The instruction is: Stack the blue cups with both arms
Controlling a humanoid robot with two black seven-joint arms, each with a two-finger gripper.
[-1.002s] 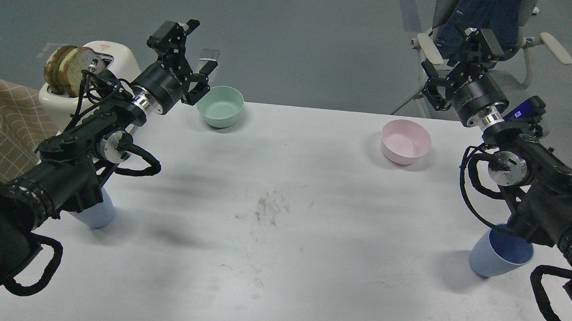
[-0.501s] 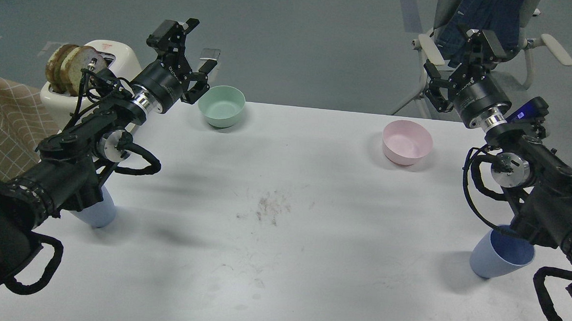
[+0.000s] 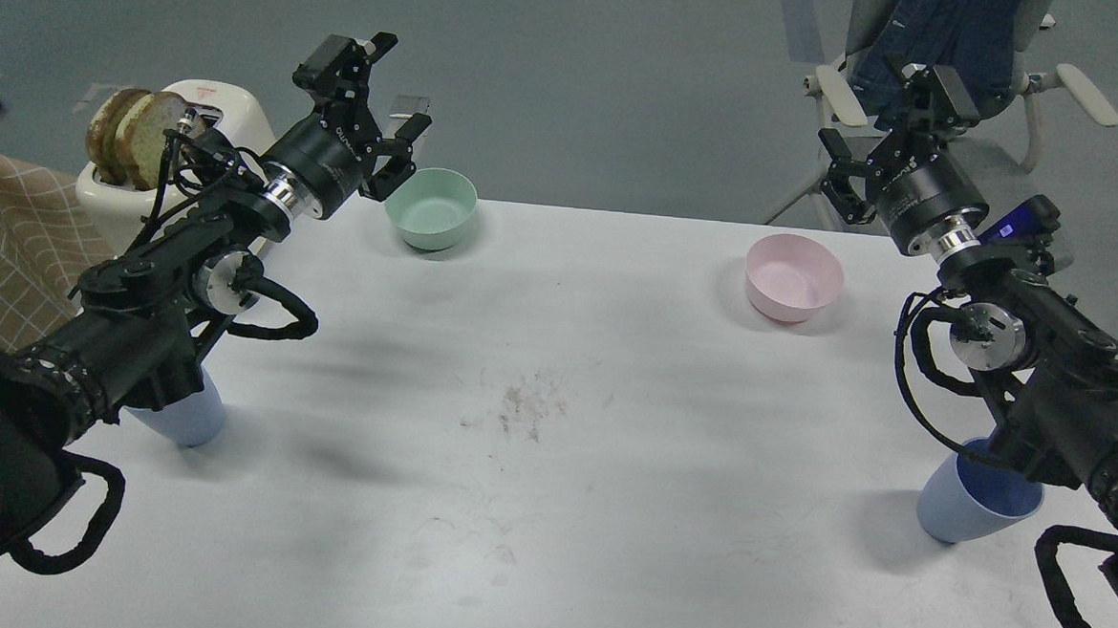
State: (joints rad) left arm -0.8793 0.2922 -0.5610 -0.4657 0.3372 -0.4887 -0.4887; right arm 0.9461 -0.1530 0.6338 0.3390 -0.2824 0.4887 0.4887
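Two light-blue cups stand on the white table [image 3: 554,400]. One blue cup [image 3: 192,418] is at the near left, mostly hidden under my left arm. The other blue cup [image 3: 970,498] is at the near right, upright with its dark blue inside showing, partly under my right arm. My left gripper [image 3: 379,89] is open and empty, raised past the table's far left edge, next to the mint-green bowl. My right gripper [image 3: 890,116] is open and empty, raised beyond the far right edge. Both grippers are far from the cups.
A mint-green bowl [image 3: 431,209] sits at the far left of the table and a pink bowl [image 3: 794,278] at the far right. A white toaster [image 3: 180,146] with bread slices stands off the left edge. A chair [image 3: 937,47] stands behind the right arm.
Both grippers shifted slightly: the left one a little right, the right one a little left. The cups and bowls have not moved.
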